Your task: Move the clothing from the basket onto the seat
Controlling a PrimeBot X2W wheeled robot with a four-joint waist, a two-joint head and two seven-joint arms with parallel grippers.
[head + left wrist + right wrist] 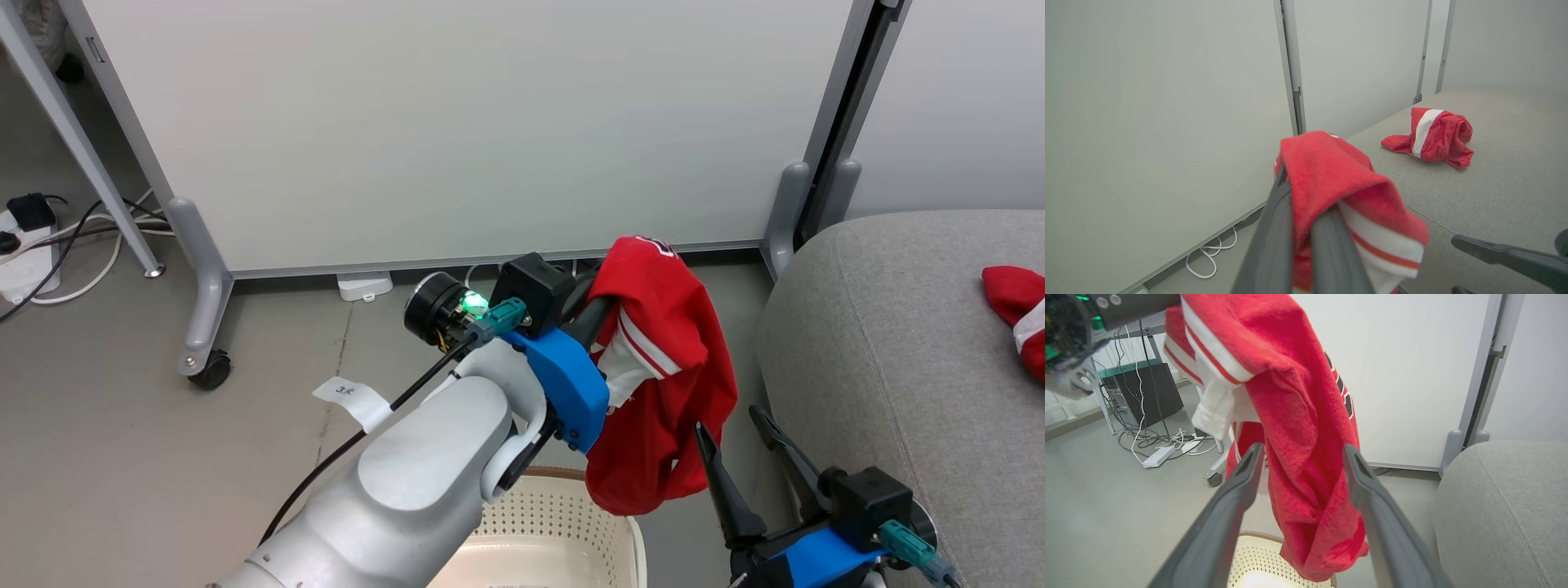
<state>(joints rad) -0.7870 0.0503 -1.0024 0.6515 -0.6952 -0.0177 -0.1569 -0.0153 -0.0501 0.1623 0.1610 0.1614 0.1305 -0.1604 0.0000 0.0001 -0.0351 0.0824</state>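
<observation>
Head view: at frame centre the left gripper (pixel 598 317) is clamped on a red jersey (pixel 665 384), which hangs over the basket (pixel 571 523) at the bottom edge. At lower right, the right gripper (pixel 728 420) has its fingers apart, just beside the grey seat (pixel 898 351). A second red garment (pixel 1016 314) lies on the seat at the right edge.

Left wrist view: both fingers (pixel 1274 228) pinch the jersey (pixel 1331 175) at lower centre. The second red garment (pixel 1433 139) lies on the seat (pixel 1515 192), upper right.

Right wrist view: the spread fingers (pixel 1241 486) frame the hanging jersey (pixel 1298 396), with the basket (pixel 1257 559) at bottom centre.
</observation>
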